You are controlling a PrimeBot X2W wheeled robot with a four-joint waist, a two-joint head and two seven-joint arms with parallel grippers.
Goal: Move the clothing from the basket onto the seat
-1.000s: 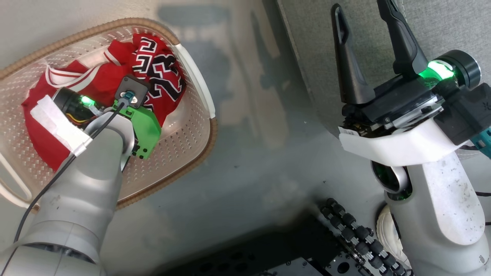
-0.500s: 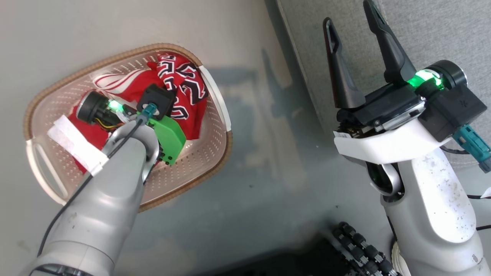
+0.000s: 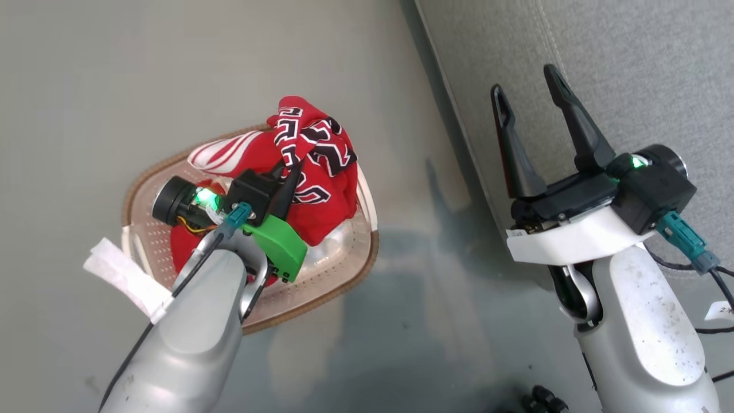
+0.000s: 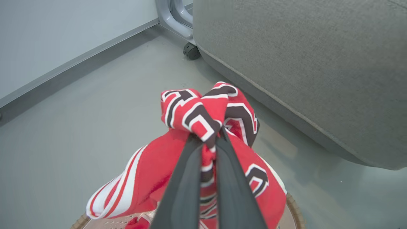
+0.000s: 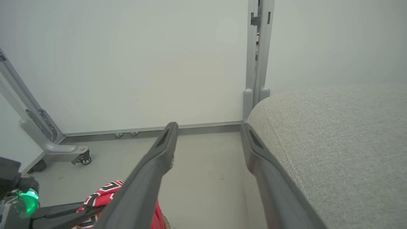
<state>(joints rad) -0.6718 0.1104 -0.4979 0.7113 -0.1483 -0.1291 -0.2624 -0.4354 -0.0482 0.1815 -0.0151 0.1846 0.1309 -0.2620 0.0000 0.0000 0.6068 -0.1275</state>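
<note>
My left gripper (image 3: 289, 172) is shut on the clothing (image 3: 321, 172), a bunched red jersey with black and white lettering. It hangs above the cream perforated basket (image 3: 344, 269), and its lower folds still reach inside. In the left wrist view, both dark fingers pinch the clothing (image 4: 203, 111) at the gripper (image 4: 208, 140), with the basket rim (image 4: 294, 206) below. My right gripper (image 3: 524, 80) stands open and empty over the edge of the grey seat (image 3: 631, 69). Seen from the right wrist, the gripper (image 5: 210, 127) has the seat (image 5: 334, 133) to its right and the clothing (image 5: 105, 194) at lower left.
The basket stands on a grey floor (image 3: 172, 69) just left of the seat's side. A grey metal frame on castors (image 5: 57, 148) and an upright post (image 5: 257, 47) stand by the white wall. Another castor (image 4: 190, 51) sits at the seat's far corner.
The head camera has pulled back and shifted. My left gripper has lifted the jersey from the basket bottom to above its rim. The right gripper stays open.
</note>
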